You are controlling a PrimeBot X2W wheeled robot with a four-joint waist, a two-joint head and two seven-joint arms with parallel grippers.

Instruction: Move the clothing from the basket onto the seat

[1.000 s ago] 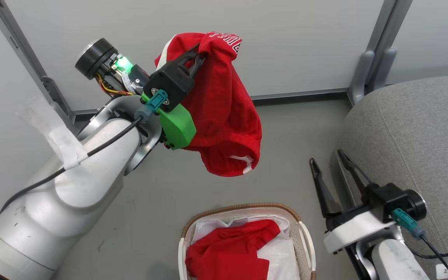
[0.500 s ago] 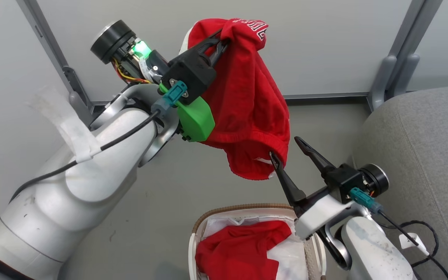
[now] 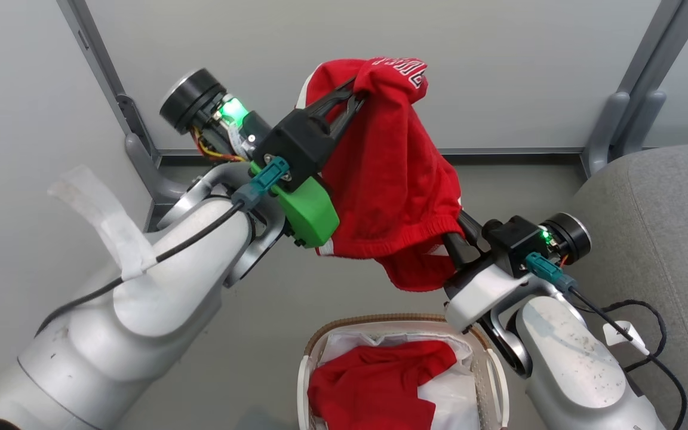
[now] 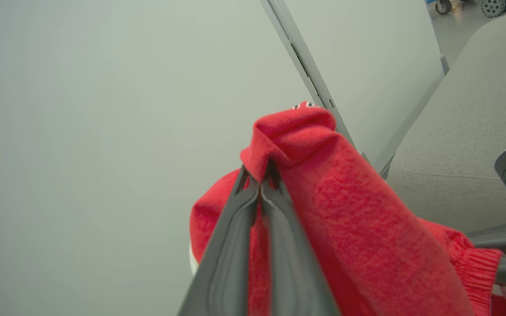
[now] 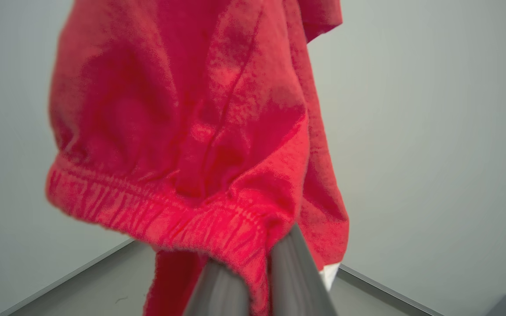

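A red garment of the clothing (image 3: 392, 179) hangs in the air above the floor. My left gripper (image 3: 359, 95) is shut on its top fold, seen close up in the left wrist view with both fingers pressed together on the fabric (image 4: 259, 175). My right gripper (image 3: 454, 233) is shut on the garment's lower ribbed hem (image 5: 182, 206), which bunches between its fingers (image 5: 292, 263). Below, the basket (image 3: 380, 319) holds another red garment (image 3: 374, 382). The grey seat (image 3: 666, 197) lies to the right.
A glossy white plastic sheet (image 3: 445, 400) lines the basket under the second garment. Pale wall panels with grey posts (image 3: 619, 113) stand behind. A black cable (image 3: 648, 310) trails from my right wrist over the seat's edge. Grey floor (image 3: 272, 310) surrounds the basket.
My right gripper has risen from beside the seat to the hanging garment's lower hem and closed on it. The head view has shifted; the left gripper keeps its hold.
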